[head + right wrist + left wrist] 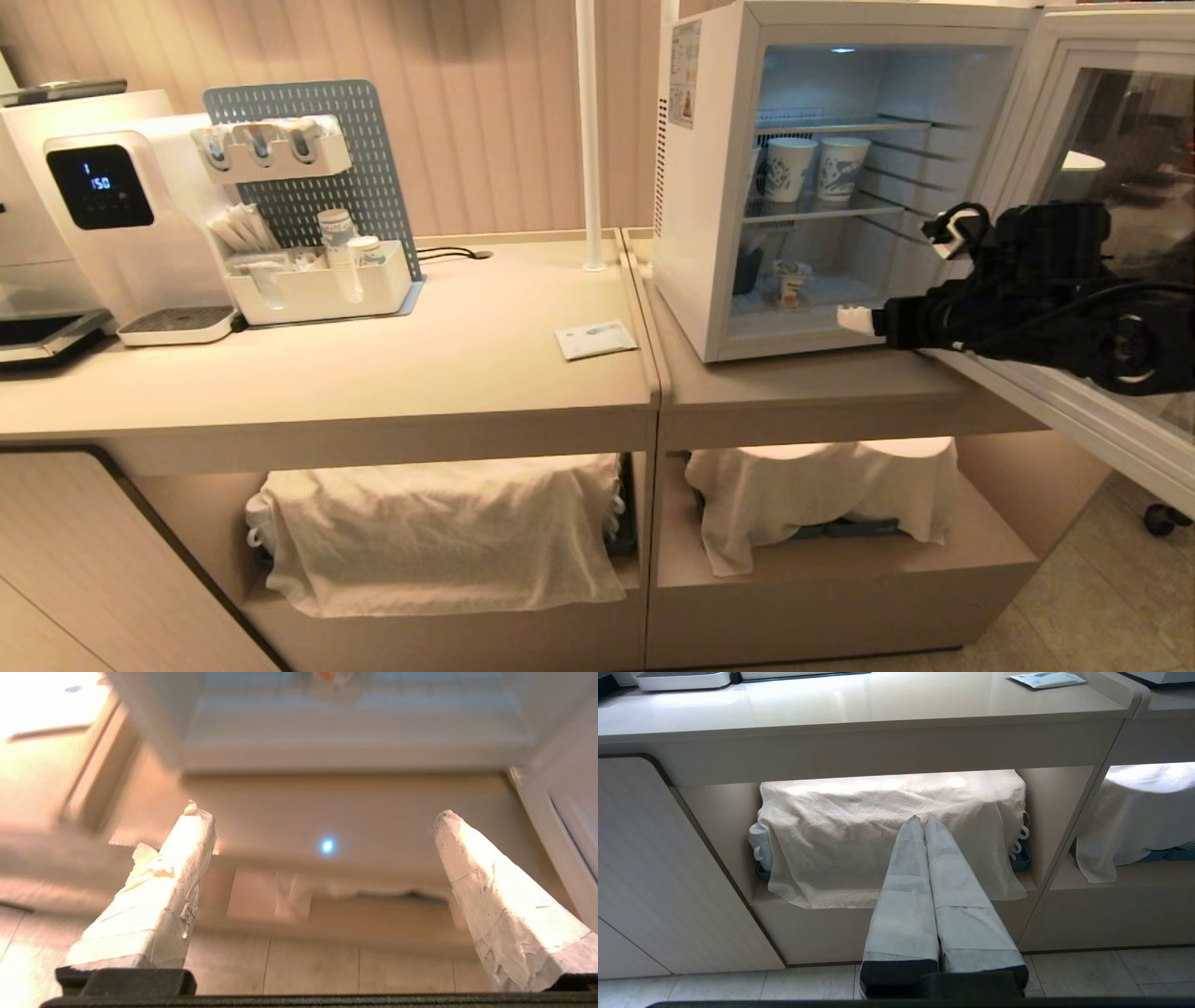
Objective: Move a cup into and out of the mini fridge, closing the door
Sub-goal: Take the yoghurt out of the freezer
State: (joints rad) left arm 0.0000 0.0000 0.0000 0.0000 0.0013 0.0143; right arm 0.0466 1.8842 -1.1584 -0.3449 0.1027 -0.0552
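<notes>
I see the right gripper (854,319) at the front edge of the mini fridge (709,233), just outside the opening, at the level of the bottom compartment. In the right wrist view its two taped fingers (187,858) stand wide apart and nothing is between them; the jaws are spread to the full and hold no object. Ahead of the jaws lies the counter (350,807) in front of the fridge, and beyond it the white lower frame of the fridge.

The cup (792,282), the small white one with orange marks, stands upright on the floor of the fridge, in the lowest compartment. It is ahead of the jaws and a little to their left side, deeper inside, apart from the fingertips and not touched by them. In the right wrist view only its bottom part shows at the far edge, blurred.

On the shelf above the cup stand two paper cups (817,168) with blue patterns, side by side. The door (1102,205) is swung fully open, on the right side of the right arm, and the arm reaches across in front of its glass.

The left gripper (922,820) hangs low, well apart from the fridge, in front of the shelf under the counter. Its jaws are pressed together with nothing between them. Ahead of them lies a white cloth (859,835) draped over crockery.
</notes>
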